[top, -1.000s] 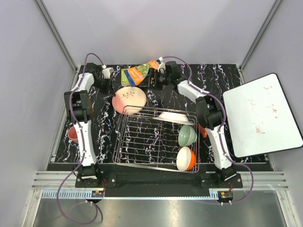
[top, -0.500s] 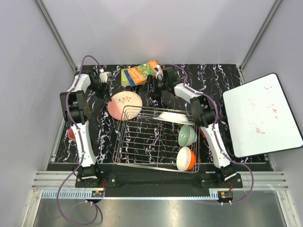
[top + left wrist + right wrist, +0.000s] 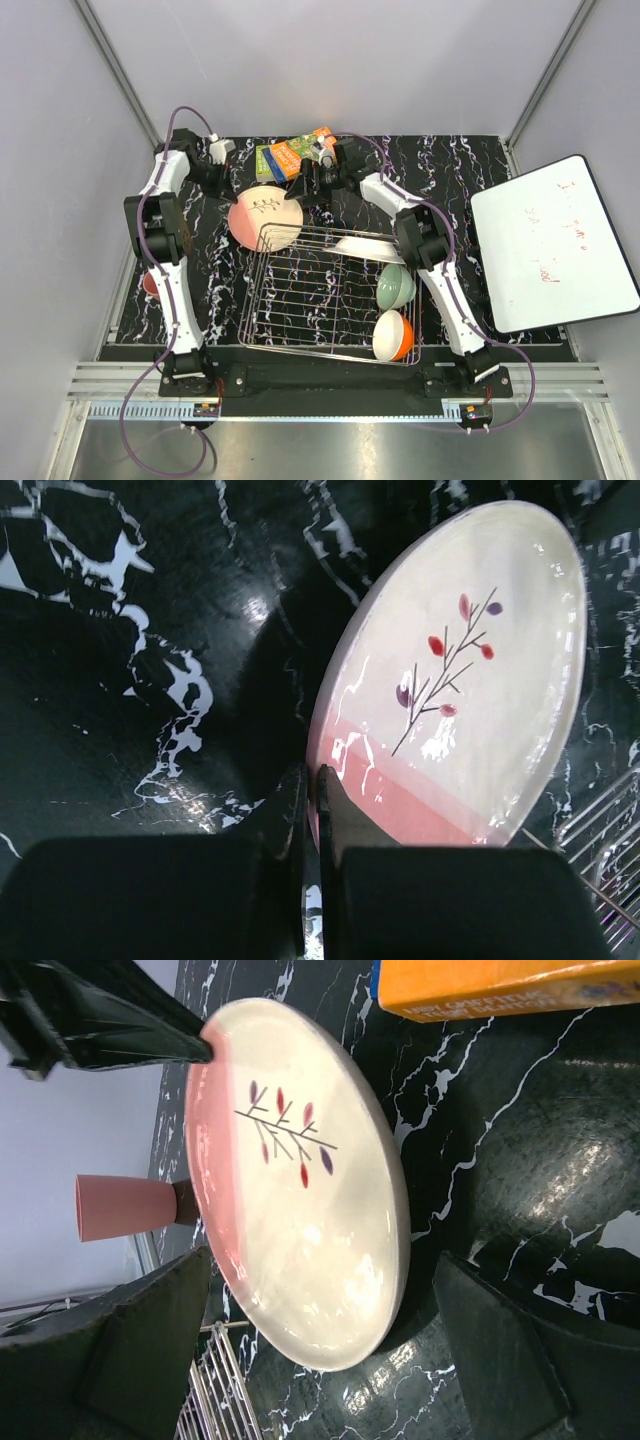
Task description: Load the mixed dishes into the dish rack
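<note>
Plate tipped on edge between my two arms, at the rack's far left corner.
My left gripper (image 3: 312, 780) is clamped on the pink rim of the pink-and-cream plate (image 3: 460, 680), tilting it up so its edge can be reached. My right gripper (image 3: 302, 187) is spread wide with a finger on either side of the plate, holding nothing, probably ready to take it. The dish rack (image 3: 243, 320) lies just beside it.

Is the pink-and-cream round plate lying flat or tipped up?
Tipped up. The left tool pinches the pink-and-cream round plate by its pink rim, slanting it over the black marbled table.
</note>
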Controlling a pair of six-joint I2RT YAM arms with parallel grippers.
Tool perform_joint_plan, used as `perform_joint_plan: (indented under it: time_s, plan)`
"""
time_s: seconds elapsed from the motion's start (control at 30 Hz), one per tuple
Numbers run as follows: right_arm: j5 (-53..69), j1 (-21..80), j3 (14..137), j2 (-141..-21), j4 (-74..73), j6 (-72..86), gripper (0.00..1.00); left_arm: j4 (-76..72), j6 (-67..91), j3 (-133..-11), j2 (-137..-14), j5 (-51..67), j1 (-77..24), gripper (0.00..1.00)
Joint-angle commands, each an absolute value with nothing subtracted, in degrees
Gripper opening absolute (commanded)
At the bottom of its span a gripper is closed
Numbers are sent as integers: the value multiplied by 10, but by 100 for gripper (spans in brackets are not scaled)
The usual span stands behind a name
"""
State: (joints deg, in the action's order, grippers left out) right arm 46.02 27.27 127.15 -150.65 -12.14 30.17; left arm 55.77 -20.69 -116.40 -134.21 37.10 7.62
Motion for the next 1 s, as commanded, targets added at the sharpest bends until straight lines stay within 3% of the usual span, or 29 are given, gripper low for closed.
perform_joint_plan:
  time_s: [0.0,0.83,0.9,0.97]
  plan:
    - [487,275,1305,-1517,-126,287,100,553,-199,-1194,-1264,436,58,0]
    - [575,280,1243,-1544,-25,316,100,537,-180,-1233,-1294,425,20,0]
    - [587,279,1252,-1552,-20,326,96,534,-177,-1236,-1296,425,19,0]
    - [591,279,1266,-1560,-19,336,79,531,-175,-1237,-1299,424,18,0]
